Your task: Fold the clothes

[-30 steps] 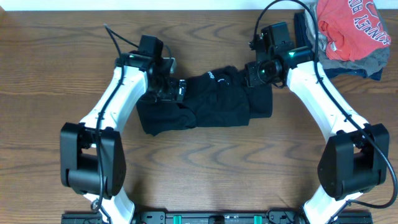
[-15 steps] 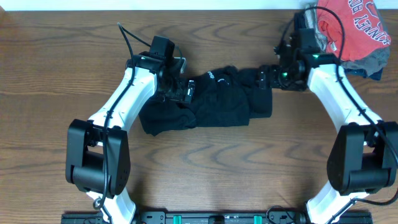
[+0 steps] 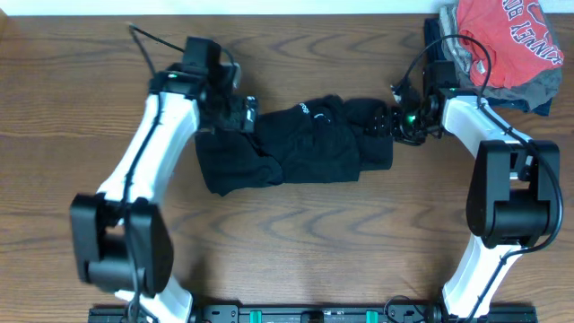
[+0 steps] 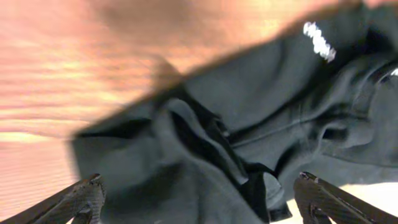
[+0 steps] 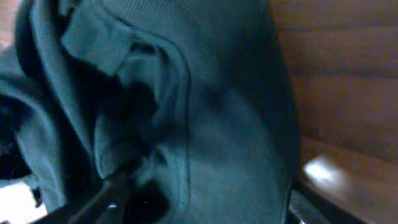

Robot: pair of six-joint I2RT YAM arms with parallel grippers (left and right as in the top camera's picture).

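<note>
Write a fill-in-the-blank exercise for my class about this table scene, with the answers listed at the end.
1. The black garment lies bunched on a table made of ____.
2. The small logo print on the garment is ____ in colour.
3. The red shirt lies on the robot's ____ side.
4. In the left wrist view, the left gripper over the garment is ____, not shut.

Missing words: wood; white; right; open
</note>
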